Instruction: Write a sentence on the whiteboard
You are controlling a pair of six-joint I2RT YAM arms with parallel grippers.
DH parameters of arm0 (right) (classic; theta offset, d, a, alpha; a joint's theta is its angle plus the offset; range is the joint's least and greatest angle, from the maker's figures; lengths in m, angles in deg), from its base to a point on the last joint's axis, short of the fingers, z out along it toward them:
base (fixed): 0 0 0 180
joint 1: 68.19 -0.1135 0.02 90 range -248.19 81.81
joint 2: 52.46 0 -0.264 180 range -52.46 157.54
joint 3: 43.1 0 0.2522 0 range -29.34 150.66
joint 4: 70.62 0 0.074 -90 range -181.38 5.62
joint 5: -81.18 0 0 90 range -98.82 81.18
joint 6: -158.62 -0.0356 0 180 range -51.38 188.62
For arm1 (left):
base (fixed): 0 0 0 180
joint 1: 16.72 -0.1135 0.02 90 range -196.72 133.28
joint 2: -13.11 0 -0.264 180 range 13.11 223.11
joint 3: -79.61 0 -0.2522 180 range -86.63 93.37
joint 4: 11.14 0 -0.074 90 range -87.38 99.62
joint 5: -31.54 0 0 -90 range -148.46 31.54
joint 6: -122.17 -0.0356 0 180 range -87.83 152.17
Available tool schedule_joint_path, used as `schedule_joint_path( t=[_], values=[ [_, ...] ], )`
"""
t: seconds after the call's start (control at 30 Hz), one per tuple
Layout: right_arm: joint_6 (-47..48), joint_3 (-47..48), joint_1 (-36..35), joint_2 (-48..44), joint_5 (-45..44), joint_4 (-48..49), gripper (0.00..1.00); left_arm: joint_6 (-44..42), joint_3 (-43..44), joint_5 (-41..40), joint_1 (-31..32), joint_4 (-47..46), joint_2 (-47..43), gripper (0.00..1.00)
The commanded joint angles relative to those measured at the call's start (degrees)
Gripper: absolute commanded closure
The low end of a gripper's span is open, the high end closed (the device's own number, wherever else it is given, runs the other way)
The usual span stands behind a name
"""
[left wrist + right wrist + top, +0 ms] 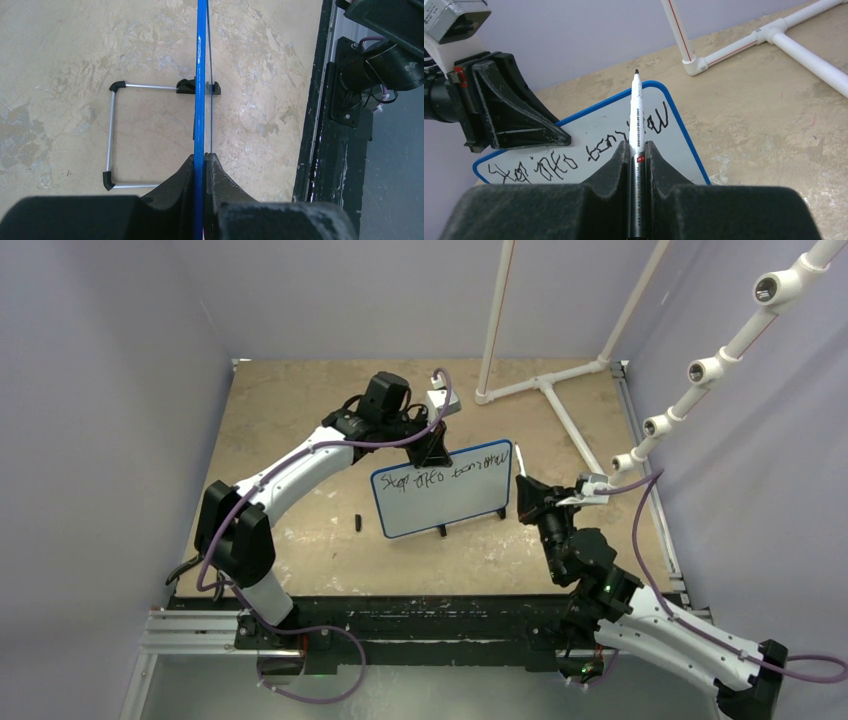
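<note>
Between the tightly closed jaws of the left gripper (432,450), whiteboard (445,502) pinched by its blue top rim, upright on the table (300,410), with the sentence (440,478) scrawled in black just below those jaws. Left of the right gripper (636,150), the board's right edge close by; jaws there closed on a marker (636,110), tip up toward the board's top right corner, contact not clear. Nearer than the left gripper and to its left, a small black piece (357,523) on the table; beyond the right gripper, a white pipe frame (545,385).
</note>
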State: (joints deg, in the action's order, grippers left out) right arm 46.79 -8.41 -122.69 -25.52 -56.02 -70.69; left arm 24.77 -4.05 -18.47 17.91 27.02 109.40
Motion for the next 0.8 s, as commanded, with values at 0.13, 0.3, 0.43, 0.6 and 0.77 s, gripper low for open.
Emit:
schedule_joint_path(
  t=[0.13,0.3,0.43,0.6,0.77],
  values=[
    [1.21,1.4,0.18,-2.49,2.11,-0.58,1.0,5.64,-1.81,-1.46,1.71,-4.97,-0.28,1.0],
    [1.0,1.49,0.18,-3.11,2.05,-0.87,1.0,6.88,-1.46,-1.48,2.35,-6.56,0.88,1.0],
    [0.99,0.96,0.18,-4.11,2.67,-0.18,1.0,9.55,-1.53,-1.43,2.93,-9.41,1.3,1.0],
    [0.99,0.61,0.18,-4.99,3.99,-0.07,1.0,10.79,-0.48,-1.08,3.92,-11.4,3.18,1.0],
    [1.12,0.52,0.18,-5.88,4.72,-0.64,1.0,12.49,0.09,-0.65,4.35,-13.95,5.19,1.0]
  ],
)
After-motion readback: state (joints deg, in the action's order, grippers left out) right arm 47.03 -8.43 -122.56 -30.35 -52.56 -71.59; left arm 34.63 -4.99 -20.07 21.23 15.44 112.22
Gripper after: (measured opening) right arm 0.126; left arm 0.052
